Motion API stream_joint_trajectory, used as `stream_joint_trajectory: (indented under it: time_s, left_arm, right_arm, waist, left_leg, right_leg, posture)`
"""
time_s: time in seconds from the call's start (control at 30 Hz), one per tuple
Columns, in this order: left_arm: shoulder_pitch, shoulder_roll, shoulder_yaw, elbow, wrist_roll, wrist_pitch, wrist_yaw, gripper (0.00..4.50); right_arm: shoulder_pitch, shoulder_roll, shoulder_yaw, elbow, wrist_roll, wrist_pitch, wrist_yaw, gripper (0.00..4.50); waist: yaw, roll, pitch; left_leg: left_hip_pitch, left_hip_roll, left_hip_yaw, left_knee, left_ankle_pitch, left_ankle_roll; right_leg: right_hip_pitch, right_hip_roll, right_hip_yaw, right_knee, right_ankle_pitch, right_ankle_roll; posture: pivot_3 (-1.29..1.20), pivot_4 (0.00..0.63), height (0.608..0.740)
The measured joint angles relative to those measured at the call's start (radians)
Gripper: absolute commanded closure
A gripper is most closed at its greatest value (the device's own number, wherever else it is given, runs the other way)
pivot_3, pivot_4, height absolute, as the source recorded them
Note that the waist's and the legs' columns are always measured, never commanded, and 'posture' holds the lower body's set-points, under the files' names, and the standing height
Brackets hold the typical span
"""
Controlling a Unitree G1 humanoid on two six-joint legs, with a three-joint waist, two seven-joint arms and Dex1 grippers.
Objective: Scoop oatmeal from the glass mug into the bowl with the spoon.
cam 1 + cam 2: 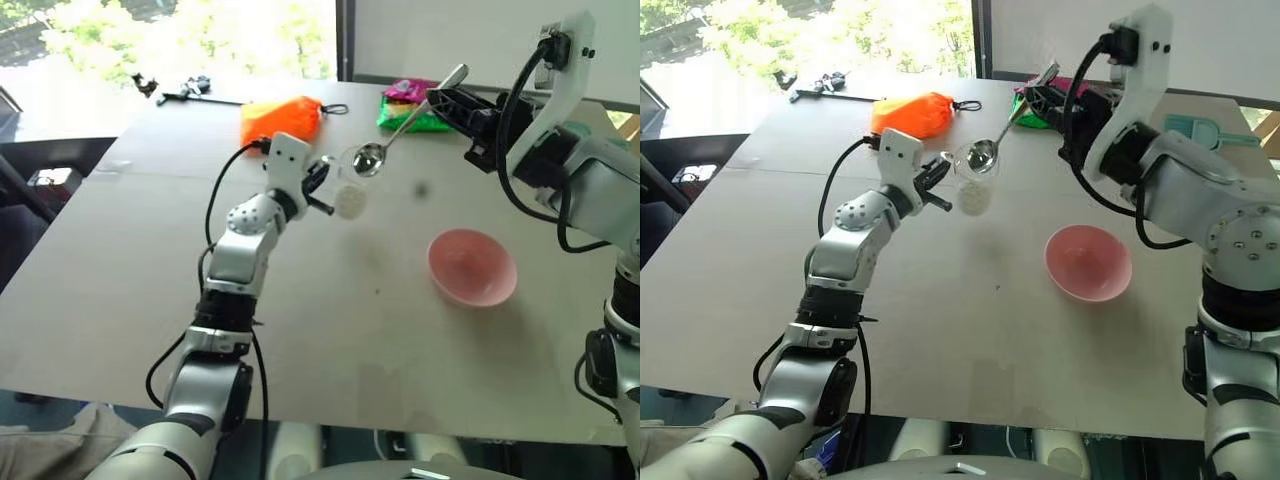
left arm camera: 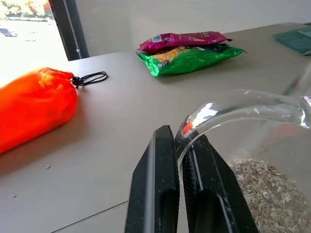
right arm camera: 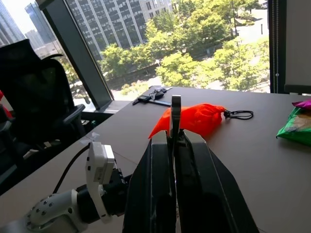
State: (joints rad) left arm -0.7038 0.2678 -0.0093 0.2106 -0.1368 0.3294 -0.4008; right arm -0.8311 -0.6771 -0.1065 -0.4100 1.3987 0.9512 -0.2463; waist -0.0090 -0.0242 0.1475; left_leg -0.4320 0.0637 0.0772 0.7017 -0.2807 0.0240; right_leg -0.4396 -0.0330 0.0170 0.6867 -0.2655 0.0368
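spoon (image 1: pixel 385 142) in R gripper (image 3: pixel 173 145); L gripper (image 2: pixel 179 150) pinching glass mug (image 1: pixel 347 185) rim

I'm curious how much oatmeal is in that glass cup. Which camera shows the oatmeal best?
The left wrist view: the oatmeal lies close up as grainy flakes inside the glass mug, whose rim the left gripper pinches. In the two head views it is a small pale patch low in the mug.
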Motion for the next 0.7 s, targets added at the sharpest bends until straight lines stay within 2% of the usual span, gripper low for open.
stream_joint_trajectory:
  time_s: [0.07, 0.17, 0.27, 0.43, 0.7]
  left_arm:
    - [0.0, 0.001, -0.001, 0.01, 0.013, -0.019, -0.006, 4.49]
    - [-0.001, -0.015, -0.007, 0.029, 0.017, -0.049, -0.012, 4.49]
    - [-0.004, -0.02, -0.009, 0.034, 0.017, -0.073, -0.018, 4.49]
    - [-0.004, -0.023, -0.009, 0.05, 0.019, -0.096, -0.018, 4.49]
    - [-0.005, -0.03, -0.016, 0.068, 0.038, -0.141, -0.019, 4.49]
  right_arm:
    - [-0.014, -0.029, 0.041, -0.011, -0.087, 0.002, 0.052, 4.5]
    - [-0.029, 0.043, 0.194, 0.023, -0.287, -0.019, 0.123, 4.5]
    - [-0.024, 0.077, 0.273, 0.062, -0.399, -0.018, 0.178, 4.5]
    - [-0.032, 0.096, 0.31, 0.069, -0.555, -0.025, 0.27, 4.5]
    - [-0.038, 0.148, 0.328, 0.08, -0.693, -0.024, 0.361, 4.5]
  waist:
    - [-0.003, 0.0, 0.0]
    - [-0.009, 0.0, 0.0]
    - [-0.003, 0.0, 0.0]
    - [0.004, 0.0, 0.0]
    - [0.001, 0.0, 0.0]
  left_leg:
    - [0.001, 0.0, 0.0, 0.0, 0.0, 0.0]
    - [0.002, 0.0, 0.0, 0.0, 0.0, 0.0]
    - [0.0, 0.0, 0.0, 0.0, 0.0, 0.0]
    - [-0.002, -0.001, -0.001, 0.0, 0.0, 0.0]
    - [-0.001, -0.001, -0.002, 0.0, 0.0, 0.0]
  right_leg:
    - [0.0, 0.0, 0.0, 0.0, 0.0, 0.0]
    - [0.0, 0.002, 0.002, 0.002, 0.0, 0.0]
    - [-0.001, 0.002, 0.001, 0.002, 0.0, 0.0]
    - [0.0, 0.0, 0.0, -0.003, 0.0, 0.0]
    - [0.0, 0.0, -0.001, -0.002, 0.0, 0.0]
  posture:
    - [0.0, 0.15, 0.74]
    - [0.0, 0.15, 0.74]
    - [0.0, 0.15, 0.74]
    - [0.0, 0.15, 0.74]
    - [0.0, 0.15, 0.74]
